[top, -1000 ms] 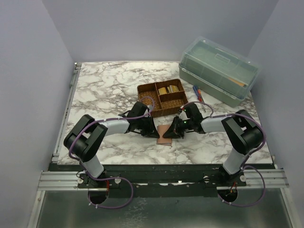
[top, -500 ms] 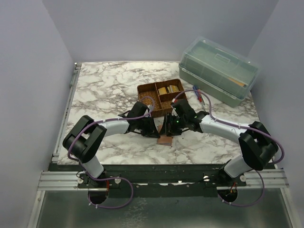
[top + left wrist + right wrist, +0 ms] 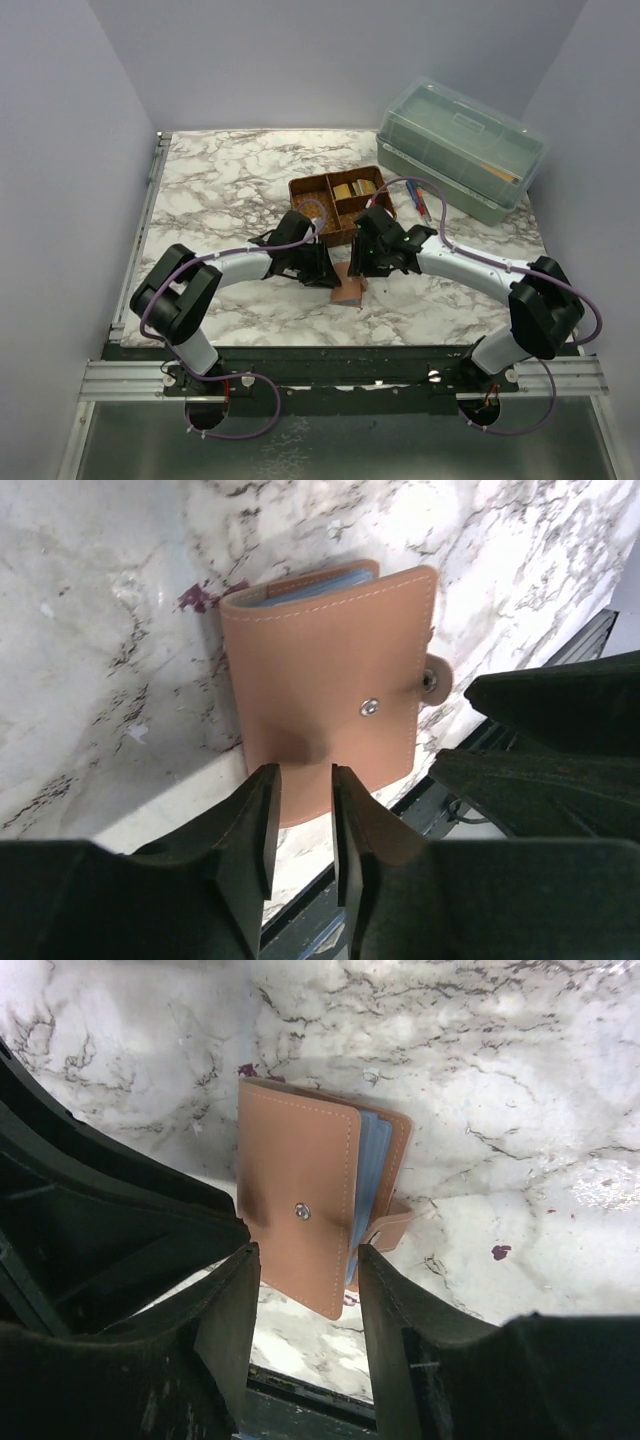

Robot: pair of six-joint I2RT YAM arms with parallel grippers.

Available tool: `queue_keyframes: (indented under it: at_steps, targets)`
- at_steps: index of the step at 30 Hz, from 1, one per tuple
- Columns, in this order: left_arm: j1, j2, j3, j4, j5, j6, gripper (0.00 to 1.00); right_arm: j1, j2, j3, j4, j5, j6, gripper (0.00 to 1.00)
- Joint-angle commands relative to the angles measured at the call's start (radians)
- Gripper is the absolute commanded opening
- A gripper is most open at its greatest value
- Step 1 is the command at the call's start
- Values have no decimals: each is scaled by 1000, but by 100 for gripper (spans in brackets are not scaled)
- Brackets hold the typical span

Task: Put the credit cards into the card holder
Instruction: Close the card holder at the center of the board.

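The closed card holder (image 3: 330, 690) lies flat on the counter (image 3: 500, 1110), just beyond the narrowly parted, empty left claw (image 3: 303, 772) and under the wider-open, empty right claw (image 3: 307, 1250).

From above you see much of the wallet (image 3: 349, 290); the left gripper (image 3: 322, 272) and right gripper (image 3: 368, 262) cover the rest. In both wrist views its pockets show only as a thin blue strip (image 3: 322, 584) at the open edge, so you cannot count any cards inside. The left fingers (image 3: 256, 820) hide its near edge, but the snap tab (image 3: 388, 1230) is in full view. The yellowish pieces (image 3: 355, 187) in the tray (image 3: 300, 184) may be cards, but they are too small to tell. The box (image 3: 460, 140) blurs its contents. A cable (image 3: 400, 181) crosses part of the pens (image 3: 420, 203).
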Motion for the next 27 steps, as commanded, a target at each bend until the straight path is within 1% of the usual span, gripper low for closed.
queue_keyframes:
  at_steps: [1, 4, 8, 12, 20, 21, 24, 27]
  targets:
    - [-12, 17, 61, -22, -18, 33, 34, 24, 26, 55, -99, 111, -6, 47]
    - [-33, 63, 111, -90, -62, 60, 32, 29, 27, 69, -114, 136, 3, 44]
    - [-58, 114, 139, -141, -135, 65, 20, 29, 58, 88, -137, 144, 12, 30]
    - [-77, 136, 138, -155, -175, 67, 16, 30, 82, 93, -160, 155, 24, 28]
    - [-84, 129, 132, -155, -181, 65, 15, 29, 78, 76, -171, 163, 54, 28]
    - [-84, 126, 132, -155, -181, 66, 15, 29, 78, 75, -169, 162, 57, 26]
    - [-85, 121, 131, -155, -179, 68, 15, 29, 77, 72, -158, 153, 60, 17]
    - [-85, 118, 129, -155, -179, 68, 15, 29, 80, 68, -153, 147, 60, 16]
